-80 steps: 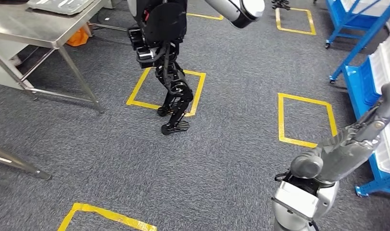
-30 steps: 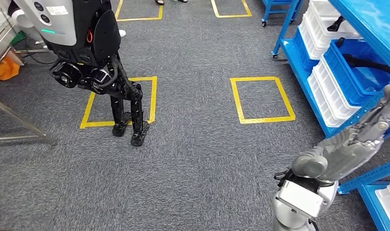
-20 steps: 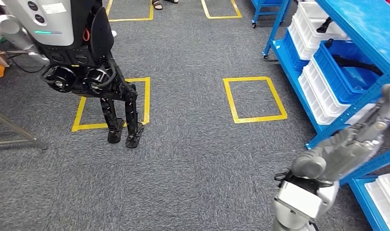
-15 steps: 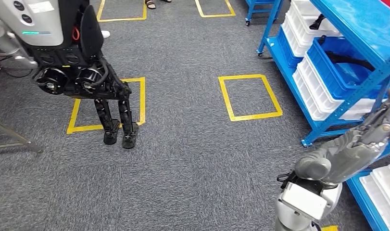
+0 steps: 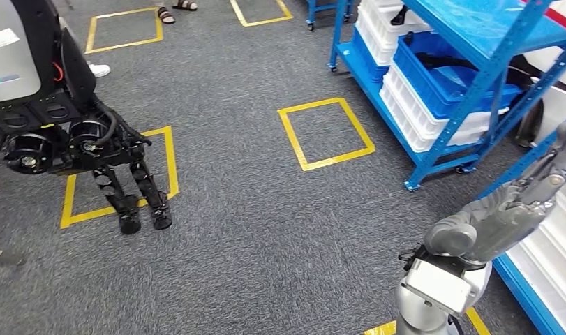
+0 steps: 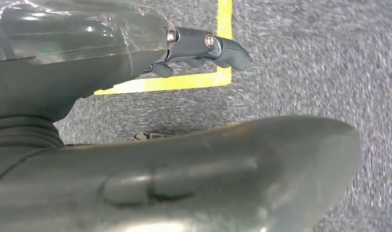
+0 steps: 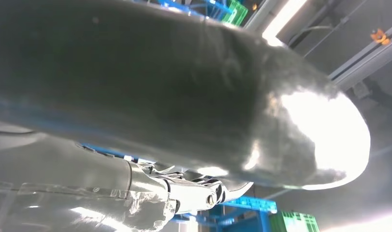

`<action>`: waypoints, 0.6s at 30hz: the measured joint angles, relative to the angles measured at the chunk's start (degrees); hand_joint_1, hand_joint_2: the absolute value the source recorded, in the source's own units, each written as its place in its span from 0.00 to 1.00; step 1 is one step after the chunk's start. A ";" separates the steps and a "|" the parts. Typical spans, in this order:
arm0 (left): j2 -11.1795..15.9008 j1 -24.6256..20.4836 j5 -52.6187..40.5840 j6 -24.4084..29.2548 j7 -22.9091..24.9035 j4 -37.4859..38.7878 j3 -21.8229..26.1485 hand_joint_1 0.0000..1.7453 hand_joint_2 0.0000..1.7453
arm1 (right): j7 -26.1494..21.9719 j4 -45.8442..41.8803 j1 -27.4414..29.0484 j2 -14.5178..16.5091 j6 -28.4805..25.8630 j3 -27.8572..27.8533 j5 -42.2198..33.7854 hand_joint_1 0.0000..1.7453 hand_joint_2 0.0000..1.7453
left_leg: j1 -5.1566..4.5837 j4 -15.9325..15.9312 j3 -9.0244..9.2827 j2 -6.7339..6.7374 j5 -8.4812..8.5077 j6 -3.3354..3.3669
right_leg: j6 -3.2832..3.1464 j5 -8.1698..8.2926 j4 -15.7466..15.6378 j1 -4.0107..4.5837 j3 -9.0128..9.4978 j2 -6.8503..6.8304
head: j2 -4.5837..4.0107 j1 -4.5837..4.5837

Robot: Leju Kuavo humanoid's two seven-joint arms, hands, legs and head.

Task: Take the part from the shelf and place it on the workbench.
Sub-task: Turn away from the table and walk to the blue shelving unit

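Grey carpet floor (image 5: pixel 266 230) with yellow taped squares, one square (image 5: pixel 326 132) just beside the blue shelf (image 5: pixel 475 77). Head view: shelf stands at upper right, stacked with white bins (image 5: pixel 412 98) and a blue bin (image 5: pixel 440 77); dark parts (image 5: pixel 451 63) lie inside the blue bin, too small to tell which is the task's part. Another humanoid robot (image 5: pixel 63 132) stands well apart from the shelf, feet on a second yellow square (image 5: pixel 116 178). A person's sandalled feet (image 5: pixel 175 8) show further back from the shelf, near a far square. Right robot hand (image 5: pixel 500 220) is raised near the shelf's lower front corner, fingers fairly straight and lying together, nothing in it; whether fully closed, cannot tell.

Left wrist view: left robot hand (image 6: pixel 174 145) close up, thick grey thumb across the frame and darker fingers (image 6: pixel 218 46) extended above it, apart from the thumb, holding nothing. Carpet and a yellow tape corner (image 6: pixel 218 77) behind it.

Right wrist view: right robot hand's thumb (image 7: pixel 184 101) large and dark, fingers (image 7: pixel 203 193) beyond it, nothing held. Blue shelf frames (image 7: pixel 252 205), a green crate (image 7: pixel 290 223) and ceiling lights (image 7: pixel 285 17) behind.
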 joint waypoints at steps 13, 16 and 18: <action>0.03 0.18 -0.02 -0.02 -0.10 -0.01 -0.02 0.00 0.00 | 1.30 -0.11 0.08 -0.02 0.00 -0.03 0.97 0.00 0.00 | 0.37 -15.08 5.65 0.24 6.76 2.40 | 2.90 -7.36 14.80 -0.59 -7.45 -2.25 | 0.00 1.18; 0.06 0.20 -0.04 -0.09 -0.09 -0.01 -0.02 0.00 0.00 | 1.26 -0.11 0.26 -0.02 0.00 -0.04 0.93 0.00 0.00 | 0.51 -15.01 5.92 1.97 6.45 2.12 | 3.42 -4.02 11.46 -1.21 -5.70 -3.13 | 0.00 1.21; 0.05 0.09 -0.05 -0.16 -0.09 -0.01 -0.01 0.00 0.00 | 1.20 -0.11 0.28 -0.02 0.00 -0.04 0.93 0.00 0.00 | 0.49 -14.87 6.25 2.64 6.12 1.59 | 3.40 -0.99 3.49 -1.23 -1.68 -4.56 | 0.00 1.33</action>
